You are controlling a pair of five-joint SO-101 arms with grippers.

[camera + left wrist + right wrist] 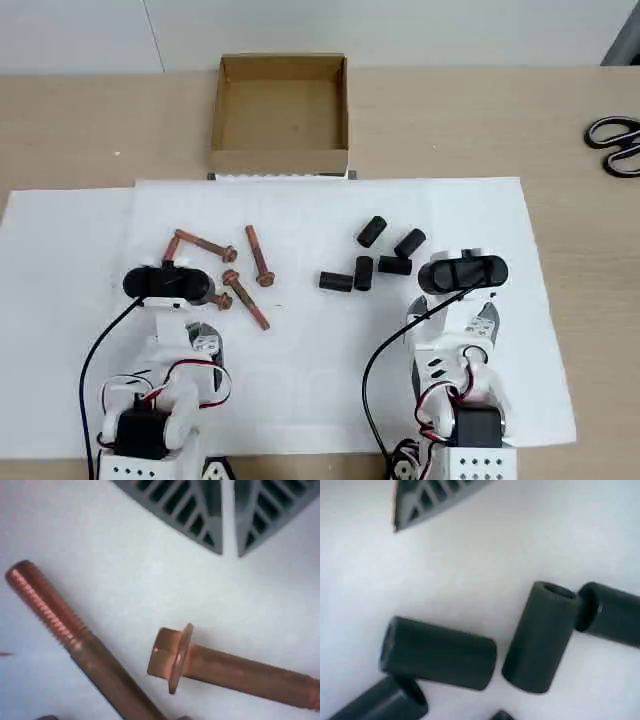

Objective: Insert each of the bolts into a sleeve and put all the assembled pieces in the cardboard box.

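Note:
Several copper bolts [258, 255] lie scattered on the left half of the white sheet. Several black sleeves [364, 272] lie loose right of centre. The cardboard box [283, 150] stands open and empty at the back. My left arm's wrist [168, 284] hangs over the bolts. In the left wrist view my left gripper [229, 554] is slightly open and empty just above the sheet, close to a bolt head [170, 657] and a threaded shank [50, 612]. The right arm's wrist [462, 272] sits just right of the sleeves. My right gripper [400, 522] hovers beside two sleeves [437, 652] [540, 637].
A white paper sheet [330, 340] covers the wooden table [70, 120] in front of the box. Black scissors [615, 145] lie at the far right edge. The sheet between the two arms and ahead of the parts is bare.

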